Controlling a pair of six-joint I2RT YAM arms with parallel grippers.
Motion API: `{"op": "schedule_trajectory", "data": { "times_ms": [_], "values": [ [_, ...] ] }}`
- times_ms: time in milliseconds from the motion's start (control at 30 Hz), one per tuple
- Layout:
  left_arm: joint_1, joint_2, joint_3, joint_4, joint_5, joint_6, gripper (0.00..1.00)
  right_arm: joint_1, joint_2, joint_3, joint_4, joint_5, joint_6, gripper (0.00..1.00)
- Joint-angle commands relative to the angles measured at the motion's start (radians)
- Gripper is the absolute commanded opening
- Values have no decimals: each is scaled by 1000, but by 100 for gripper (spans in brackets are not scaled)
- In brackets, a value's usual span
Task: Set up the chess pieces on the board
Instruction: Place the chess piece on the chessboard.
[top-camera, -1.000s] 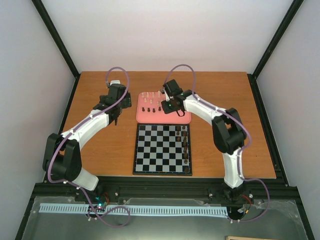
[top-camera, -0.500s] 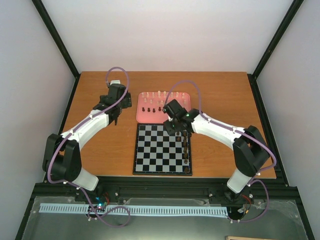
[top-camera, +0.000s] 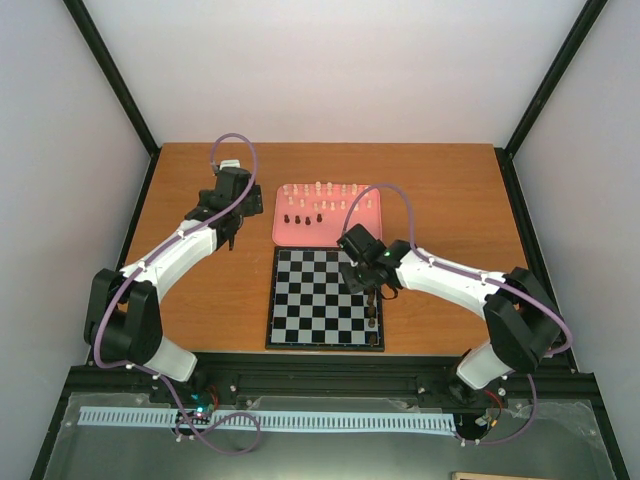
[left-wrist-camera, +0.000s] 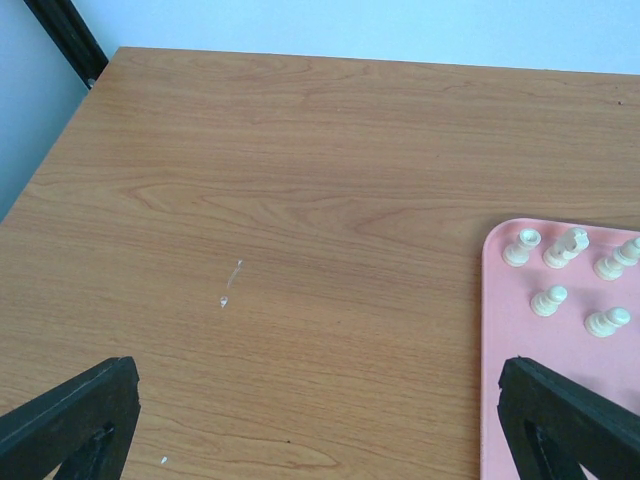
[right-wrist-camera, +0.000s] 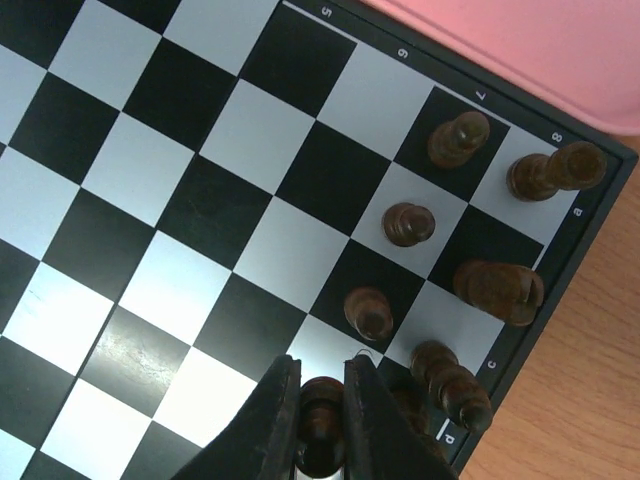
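Observation:
The board (top-camera: 305, 300) lies in front of the pink tray (top-camera: 370, 236). My right gripper (top-camera: 368, 290) hangs over the board's right side, shut on a dark chess piece (right-wrist-camera: 322, 415) just above the squares (right-wrist-camera: 180, 90). Several dark chess pieces (right-wrist-camera: 408, 223) stand in the two right-hand columns beside it. More dark pieces (top-camera: 298, 218) and cream pieces (top-camera: 335, 190) remain on the tray. My left gripper (top-camera: 232, 240) hovers over bare table left of the tray, open with nothing between its fingers (left-wrist-camera: 75, 420); a few cream pieces (left-wrist-camera: 552, 298) show in its view.
The pink tray's corner (left-wrist-camera: 530, 340) lies just right of the left gripper. Black frame posts stand at the table's back corners (top-camera: 150, 150). The wooden table (top-camera: 190, 300) extends left of the board and right of it (top-camera: 450, 300).
My right arm has swung from the tray toward the near side, carrying the dark piece over the board's right columns. The left arm has not moved.

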Motion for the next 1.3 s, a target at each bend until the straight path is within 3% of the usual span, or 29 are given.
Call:
{"op": "schedule_trajectory", "data": {
  "times_ms": [0,1267],
  "values": [
    [2,0,31,10,-11,6,100,17,-2,-9,23,-2,20,8],
    [2,4,29,14,-12,7,100,56,105,-24,20,81,58,11]
  ]
}}
